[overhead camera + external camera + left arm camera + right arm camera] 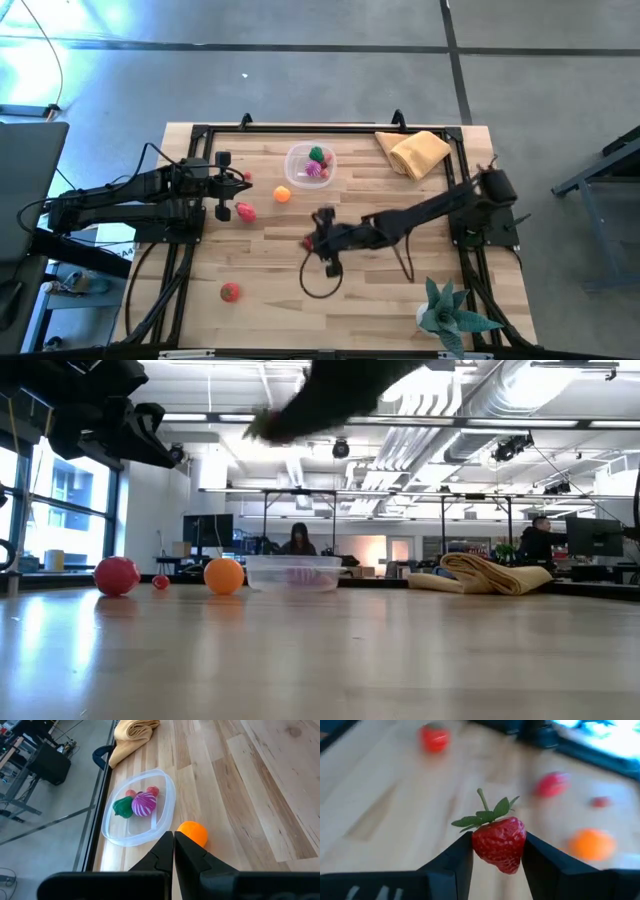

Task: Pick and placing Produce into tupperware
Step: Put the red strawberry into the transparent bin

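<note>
A: Where's the strawberry [499,844] right now?

B: Pinched between the right gripper's [312,242] two fingers, leaf end up, held above the middle of the table and short of the tupperware [309,164].

A: And the container?

B: Near the far edge, with a green piece [122,806], a magenta one [144,803] and something reddish behind them already inside.

A: So what's left?

B: The orange ball [282,195] sits just beside the container, a pink-red fruit [244,211] lies further out by the left arm, and a red one [230,292] rests alone toward the near edge. Roughly halfway, I'd judge, counting the strawberry in hand.

A: The left gripper [243,178]?

B: Fingers pressed together on nothing, waiting near the orange ball. A tan cloth [417,152] and a teal plant [450,312] stand apart from all this
</note>
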Tool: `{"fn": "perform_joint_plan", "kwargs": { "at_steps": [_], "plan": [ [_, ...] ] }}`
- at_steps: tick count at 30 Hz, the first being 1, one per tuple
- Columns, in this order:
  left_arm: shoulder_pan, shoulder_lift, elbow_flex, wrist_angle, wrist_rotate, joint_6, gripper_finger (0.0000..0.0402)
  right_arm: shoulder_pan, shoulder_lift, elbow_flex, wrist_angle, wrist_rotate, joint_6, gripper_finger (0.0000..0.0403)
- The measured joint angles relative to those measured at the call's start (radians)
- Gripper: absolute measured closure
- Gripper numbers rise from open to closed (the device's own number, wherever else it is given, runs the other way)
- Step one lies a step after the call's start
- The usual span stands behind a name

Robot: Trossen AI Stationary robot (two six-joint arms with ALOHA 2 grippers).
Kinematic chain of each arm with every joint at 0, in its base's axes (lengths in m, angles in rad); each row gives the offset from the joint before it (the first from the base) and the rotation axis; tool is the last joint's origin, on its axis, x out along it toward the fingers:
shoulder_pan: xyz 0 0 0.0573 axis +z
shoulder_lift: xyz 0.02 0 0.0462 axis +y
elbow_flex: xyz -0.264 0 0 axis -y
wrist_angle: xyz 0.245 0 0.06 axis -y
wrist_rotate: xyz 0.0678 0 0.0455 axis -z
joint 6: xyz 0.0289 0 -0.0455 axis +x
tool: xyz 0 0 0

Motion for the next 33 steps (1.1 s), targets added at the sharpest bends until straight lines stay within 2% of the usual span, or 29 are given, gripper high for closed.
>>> {"fn": "perform_joint_plan", "kwargs": {
  "at_steps": [2,5,8,14,23,33],
  "plan": [
    [0.0,0.0,0.0,0.0,0.0,0.0,0.0396,-0.025,-0.039,0.071,-0.084,0.045,-0.003,0.0269],
    [0.0,0.0,0.0,0.0,0.0,0.0,0.0396,-0.087,-0.078,0.19,-0.195,0.054,-0.003,0.027],
    [0.0,0.0,0.0,0.0,0.0,0.0,0.0396,-0.173,-0.088,0.327,-0.317,0.031,0.004,0.027],
    [0.0,0.0,0.0,0.0,0.0,0.0,0.0396,-0.398,-0.062,0.545,-0.427,-0.052,0.068,0.027],
    [0.0,0.0,0.0,0.0,0.0,0.0,0.0396,-0.648,0.153,0.671,-0.523,-0.283,0.134,0.027],
    [0.0,0.0,0.0,0.0,0.0,0.0,0.0396,-0.753,0.44,0.708,-0.522,-0.41,0.109,0.027]
  ]
}}
